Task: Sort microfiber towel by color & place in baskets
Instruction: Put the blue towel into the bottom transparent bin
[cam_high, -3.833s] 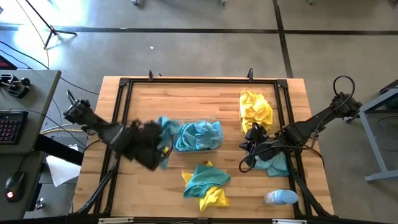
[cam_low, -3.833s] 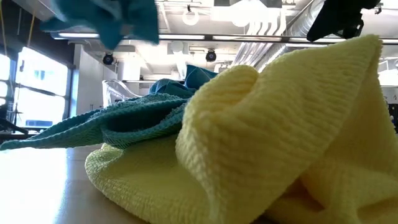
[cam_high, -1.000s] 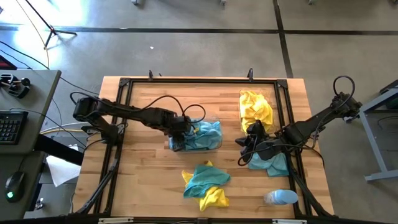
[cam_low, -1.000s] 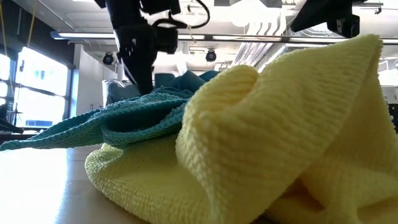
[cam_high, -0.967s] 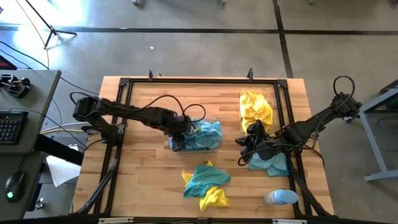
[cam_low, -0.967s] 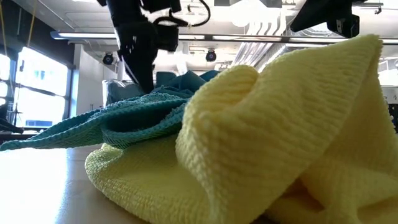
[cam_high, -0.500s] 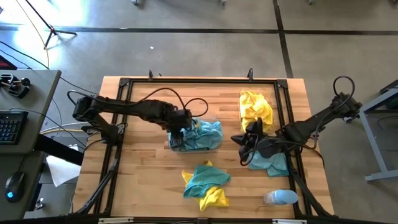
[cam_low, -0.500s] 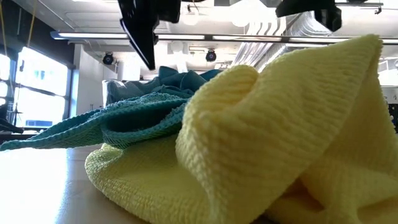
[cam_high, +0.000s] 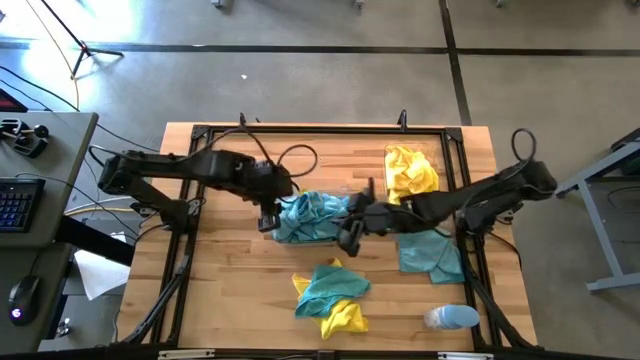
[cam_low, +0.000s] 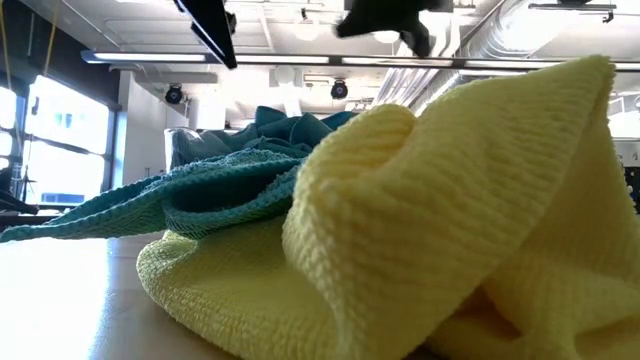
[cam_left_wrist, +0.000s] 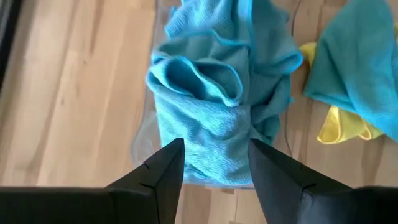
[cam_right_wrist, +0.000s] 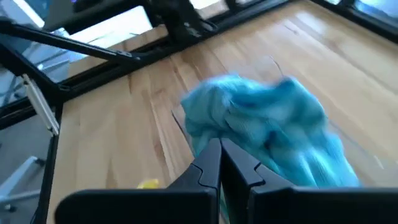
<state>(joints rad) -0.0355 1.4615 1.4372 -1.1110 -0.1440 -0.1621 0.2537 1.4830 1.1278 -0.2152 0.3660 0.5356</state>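
Observation:
A clear basket (cam_left_wrist: 140, 142) in the middle of the table holds a heap of teal microfiber towels (cam_high: 312, 215). My left gripper (cam_high: 266, 218) hangs open above its left end, also in the left wrist view (cam_left_wrist: 214, 160). My right gripper (cam_high: 346, 240) is shut and hovers by the basket's right end, above the heap (cam_right_wrist: 261, 130). Both show high up in the low view, left gripper (cam_low: 208, 25) and right gripper (cam_low: 388, 18). A second basket with yellow towels (cam_high: 410, 172) stands at the far right. One teal towel (cam_high: 432, 255) lies flat on the table at the right.
A loose pile of teal and yellow towels (cam_high: 330, 298) lies near the front edge, filling the low view as yellow towel (cam_low: 450, 220). A small pale bottle (cam_high: 450, 318) lies at the front right. A black frame (cam_high: 300, 130) runs round the table top.
My left gripper has moved inward over the teal basket's left end. My right gripper has swung from above the flat teal towel toward the table's left, up to the teal basket's right end. The teal towel my left gripper carried now lies in the basket; the other towels have stayed put.

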